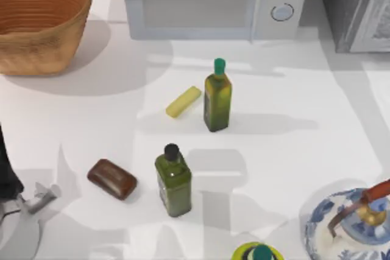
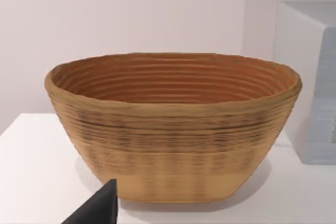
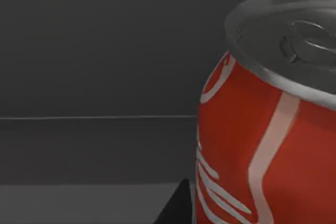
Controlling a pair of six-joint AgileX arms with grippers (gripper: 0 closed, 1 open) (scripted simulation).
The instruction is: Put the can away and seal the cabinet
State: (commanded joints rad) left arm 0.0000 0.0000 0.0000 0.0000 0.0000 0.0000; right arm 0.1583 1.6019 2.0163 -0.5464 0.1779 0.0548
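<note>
The can (image 3: pixel 262 129) is red with white lettering and a silver top. It looms close in the right wrist view, leaning slightly. Behind it are dark grey walls and a grey floor. My right gripper is shut on the can, and one dark fingertip (image 3: pixel 176 208) shows beside its lower side. The cabinet (image 1: pixel 356 10) is a grey box at the table's far right corner in the top view. My left gripper (image 1: pixel 41 198) is parked at the near left edge of the table and faces the wicker basket (image 2: pixel 173 124).
The wicker basket (image 1: pixel 39 19) stands at the far left and a white microwave (image 1: pixel 213 1) at the back. Two olive-green bottles (image 1: pixel 217 95) (image 1: pixel 173 181), a yellow bar (image 1: pixel 183 102) and a brown block (image 1: pixel 112 179) occupy the middle. A blue-white teapot (image 1: pixel 347 226) sits near right.
</note>
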